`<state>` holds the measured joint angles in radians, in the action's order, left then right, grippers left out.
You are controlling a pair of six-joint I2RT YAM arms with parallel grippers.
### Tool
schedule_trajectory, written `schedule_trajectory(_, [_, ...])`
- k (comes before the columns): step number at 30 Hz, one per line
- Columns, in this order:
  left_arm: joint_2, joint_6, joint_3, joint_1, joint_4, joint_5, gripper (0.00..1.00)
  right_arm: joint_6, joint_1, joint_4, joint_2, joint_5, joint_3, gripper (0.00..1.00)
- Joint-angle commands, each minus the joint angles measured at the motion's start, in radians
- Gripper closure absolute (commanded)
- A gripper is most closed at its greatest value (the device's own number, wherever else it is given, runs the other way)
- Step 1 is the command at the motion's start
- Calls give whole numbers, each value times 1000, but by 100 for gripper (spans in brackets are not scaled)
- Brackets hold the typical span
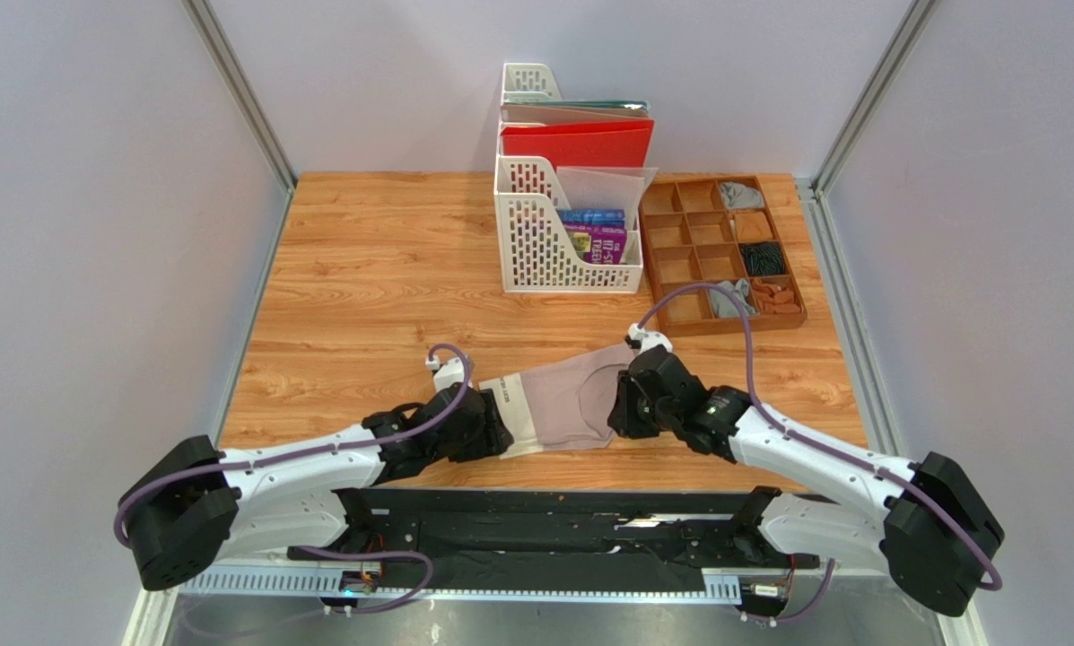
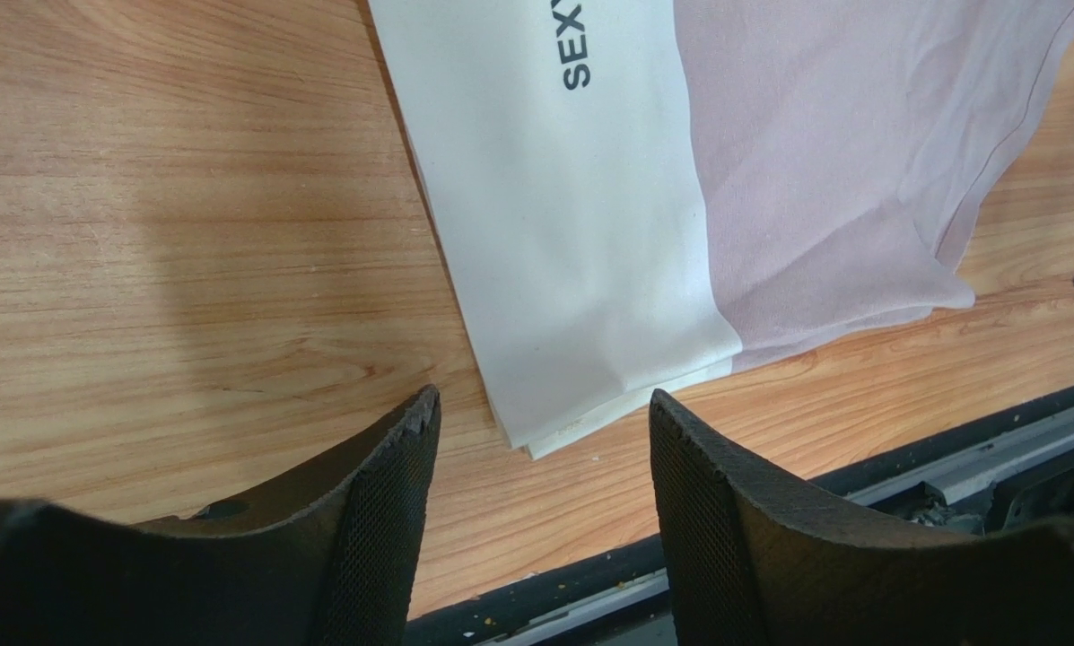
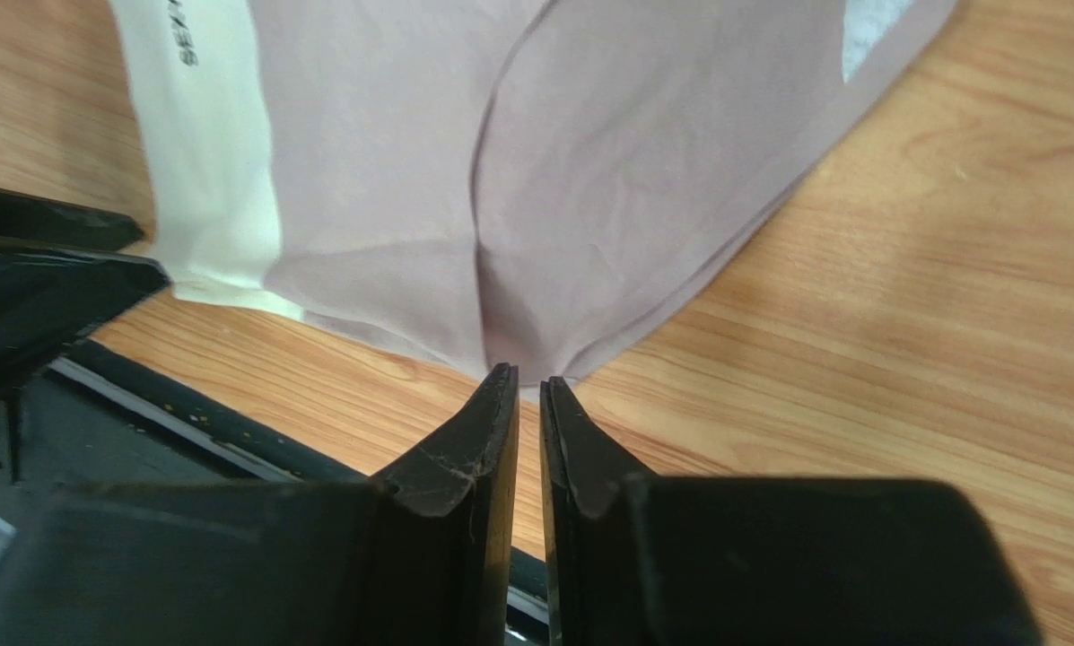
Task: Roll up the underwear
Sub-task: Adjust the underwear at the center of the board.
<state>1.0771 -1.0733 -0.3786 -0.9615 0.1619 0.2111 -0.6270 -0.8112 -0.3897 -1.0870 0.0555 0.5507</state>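
Underwear (image 1: 569,397) lies flat, left pincer (image 2: 545,404) spread, right pincer (image 3: 529,380) nearly closed at its hem, grip unclear.

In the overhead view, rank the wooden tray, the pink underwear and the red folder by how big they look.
1. wooden tray
2. pink underwear
3. red folder, though the rack hides part of it, so its full size is unsure.

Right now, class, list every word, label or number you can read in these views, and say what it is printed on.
"SEX", dark print cut off at the frame edge, on the cream waistband of the underwear.
Purple packets in the white file rack: print too small to read.
No other text shows.
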Motion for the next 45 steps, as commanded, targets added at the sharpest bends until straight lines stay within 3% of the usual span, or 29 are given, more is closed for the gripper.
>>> schedule_trajectory(1, [-11,-17,18,1,16,-16,36,-28,-6,84,-11,-2,41,84])
schedule_trajectory(15, [-14,-33,49,1,5,-29,37,-25,-39,239,-197,-42,91,85])
schedule_trajectory(35, [-14,-45,61,0,7,-27,37,-62,-114,241,-255,-11,14,86])
schedule_trajectory(45, [69,-94,60,0,-41,-45,38,-60,-114,232,-286,1,6,86])
